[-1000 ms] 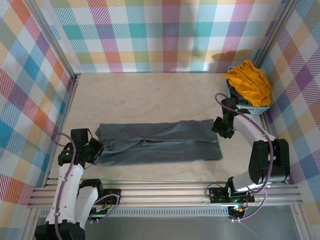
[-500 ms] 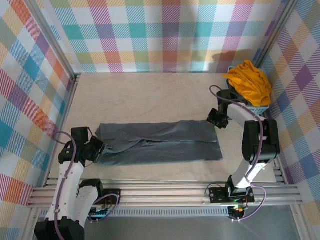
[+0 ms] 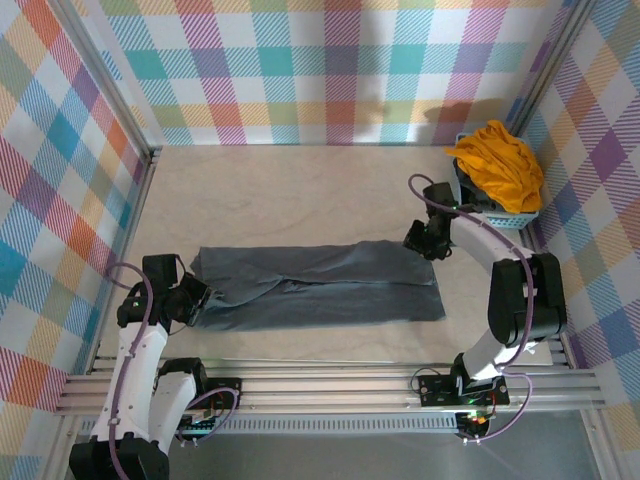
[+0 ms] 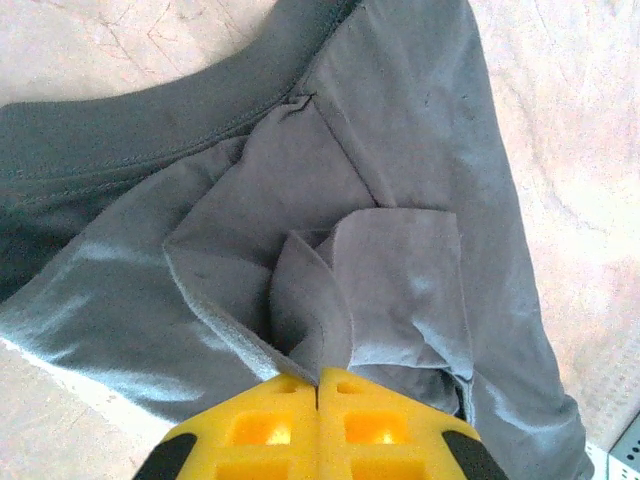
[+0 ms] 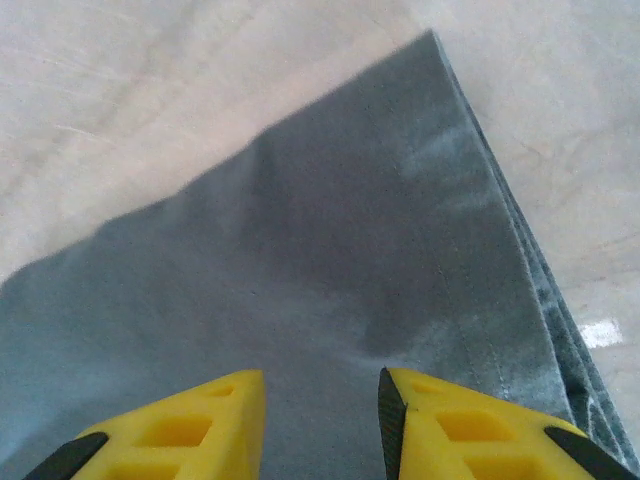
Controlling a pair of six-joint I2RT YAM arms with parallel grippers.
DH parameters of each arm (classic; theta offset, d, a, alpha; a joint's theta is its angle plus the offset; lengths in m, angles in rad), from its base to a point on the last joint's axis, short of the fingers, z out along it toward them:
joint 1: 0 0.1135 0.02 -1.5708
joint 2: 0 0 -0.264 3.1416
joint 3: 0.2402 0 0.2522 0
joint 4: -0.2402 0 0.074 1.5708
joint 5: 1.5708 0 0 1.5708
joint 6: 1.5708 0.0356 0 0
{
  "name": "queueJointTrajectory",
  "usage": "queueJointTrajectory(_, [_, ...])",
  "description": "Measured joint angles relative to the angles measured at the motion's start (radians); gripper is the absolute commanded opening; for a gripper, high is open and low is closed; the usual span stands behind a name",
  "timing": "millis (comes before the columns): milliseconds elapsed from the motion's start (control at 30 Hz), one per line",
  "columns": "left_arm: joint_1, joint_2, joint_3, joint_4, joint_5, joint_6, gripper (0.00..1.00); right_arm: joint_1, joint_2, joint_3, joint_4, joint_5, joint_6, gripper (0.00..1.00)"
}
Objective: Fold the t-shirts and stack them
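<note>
The dark slate-grey t-shirt [image 3: 320,285] lies folded into a long band across the table's near middle. My left gripper [image 3: 193,299] is at its left end, by the collar, shut on a pinched fold of the grey cloth [image 4: 400,150]; the yellow fingertips [image 4: 318,372] meet with fabric between them. My right gripper [image 3: 421,240] hovers over the band's far right corner [image 5: 350,250], open [image 5: 322,385], with nothing between its fingers. The mustard t-shirt [image 3: 497,168] sits bunched in a basket at the back right.
The light-blue lattice basket [image 3: 518,219] stands against the right wall, close behind the right arm. Plaid walls enclose the table on three sides. An aluminium rail [image 3: 330,390] runs along the near edge.
My right gripper has moved left and away from the near edge, from the shirt's right side to above its far right corner. The left gripper and the shirt have stayed put.
</note>
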Motion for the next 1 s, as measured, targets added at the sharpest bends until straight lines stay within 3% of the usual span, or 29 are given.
queueJointTrajectory(433, [-0.032, -0.19, 0.039, -0.06, -0.035, -0.112, 0.0, -0.001, 0.191, 0.078, -0.066, 0.035, 0.011, 0.34])
queueJointTrajectory(667, [-0.04, -0.248, 0.048, -0.093, -0.061, -0.135, 0.0, -0.003, 0.219, 0.128, -0.077, 0.062, 0.011, 0.35])
queueJointTrajectory(900, [-0.041, -0.192, 0.008, -0.103, -0.085, -0.136, 0.01, -0.003, 0.224, 0.133, -0.087, 0.062, 0.011, 0.35])
queueJointTrajectory(967, [-0.041, -0.138, -0.013, -0.102, -0.099, -0.135, 0.22, -0.003, 0.224, 0.133, -0.087, 0.062, 0.011, 0.35])
queueJointTrajectory(1000, [-0.041, -0.114, -0.017, -0.105, -0.111, -0.132, 0.4, -0.003, 0.224, 0.133, -0.087, 0.063, 0.011, 0.35])
